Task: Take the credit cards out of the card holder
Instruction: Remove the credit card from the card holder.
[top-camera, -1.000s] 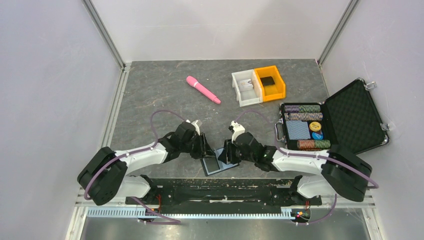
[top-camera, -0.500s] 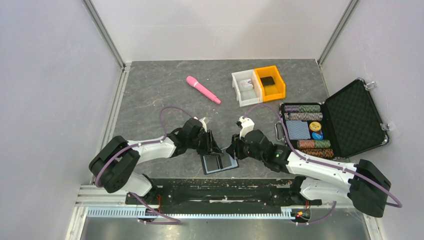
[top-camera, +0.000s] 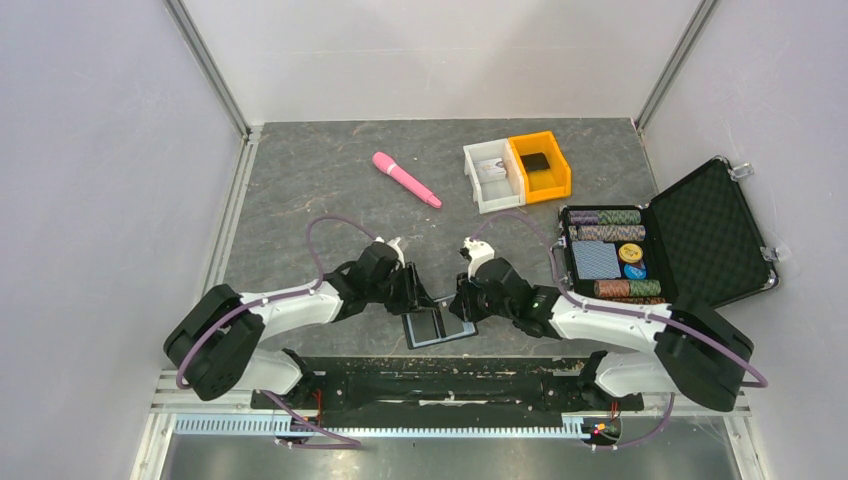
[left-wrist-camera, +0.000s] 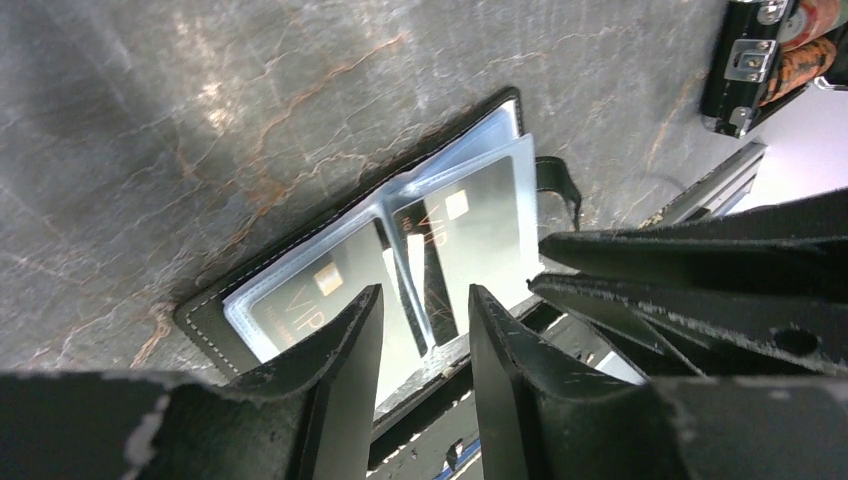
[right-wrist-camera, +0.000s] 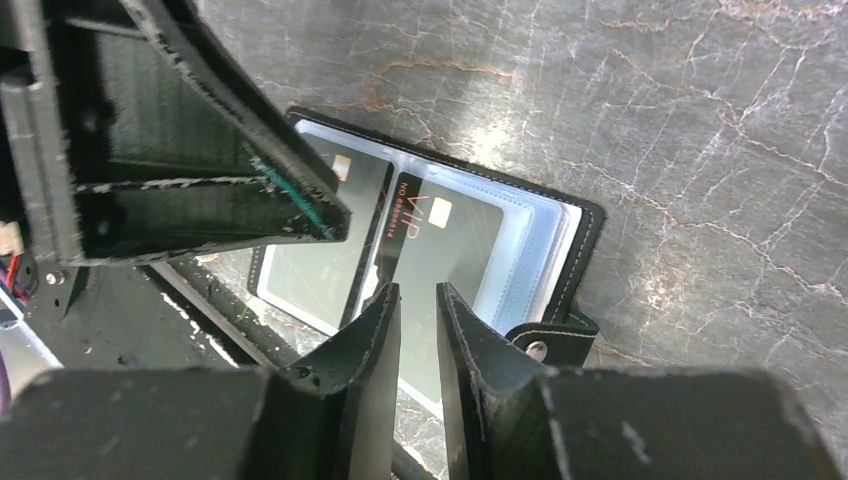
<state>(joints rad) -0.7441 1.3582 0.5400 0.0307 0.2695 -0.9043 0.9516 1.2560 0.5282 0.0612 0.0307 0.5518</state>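
Observation:
The card holder (top-camera: 437, 326) lies open and flat at the table's near edge, between both arms. Its clear sleeves (right-wrist-camera: 530, 250) hold dark credit cards marked VIP (left-wrist-camera: 470, 215) (right-wrist-camera: 445, 235), each with a gold chip. My left gripper (top-camera: 420, 291) (left-wrist-camera: 425, 290) hovers over the holder's fold, open, with nothing between its fingers. My right gripper (top-camera: 459, 300) (right-wrist-camera: 418, 288) stands over the right-hand panel, its jaws a narrow gap apart with only the card showing behind them. The holder's snap tab (right-wrist-camera: 545, 340) sticks out beside the right finger.
A pink pen-shaped stick (top-camera: 405, 179) lies at mid-table. White (top-camera: 490, 178) and orange (top-camera: 541, 166) bins stand at the back. An open black briefcase (top-camera: 705, 232) with poker chips sits at the right. The black base rail (top-camera: 440, 385) runs just below the holder.
The right wrist shifted slightly toward the back of the table; the left wrist barely moved. The right jaws have narrowed and the left jaws have widened a little. The card holder has stayed where it was.

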